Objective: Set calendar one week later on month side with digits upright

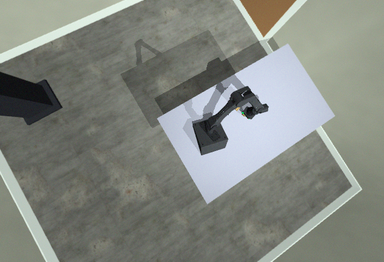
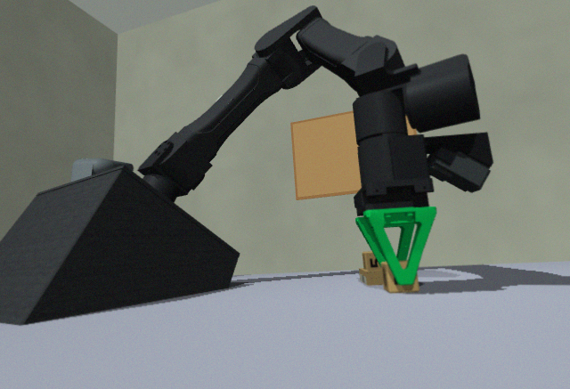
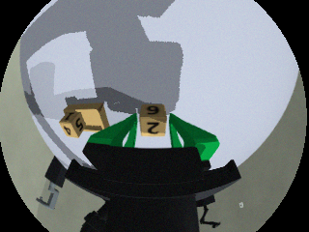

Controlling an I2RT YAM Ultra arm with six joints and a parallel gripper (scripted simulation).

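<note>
A wooden cube [image 2: 390,284] [image 3: 153,120] stands on the table, showing a 2 and a 6 or 9 in the wrist view. My green-fingered gripper [image 2: 404,280] [image 3: 154,116] is open around it, with a narrow gap at each side in the wrist view. The wooden tray [image 2: 375,277] [image 3: 102,117] lies to the left of the gripper in the wrist view. The other cube [image 2: 370,260] [image 3: 72,125] is at the tray, turned at an angle, showing 5, 4 and what looks like 1. The month's name and the hidden cube faces cannot be seen.
The arm's black base [image 1: 210,138] [image 2: 138,247] stands on the pale table [image 1: 279,82] [image 2: 230,338]. The arm's shadow falls across the table around the tray. A brown panel [image 2: 324,157] is on the wall behind the arm.
</note>
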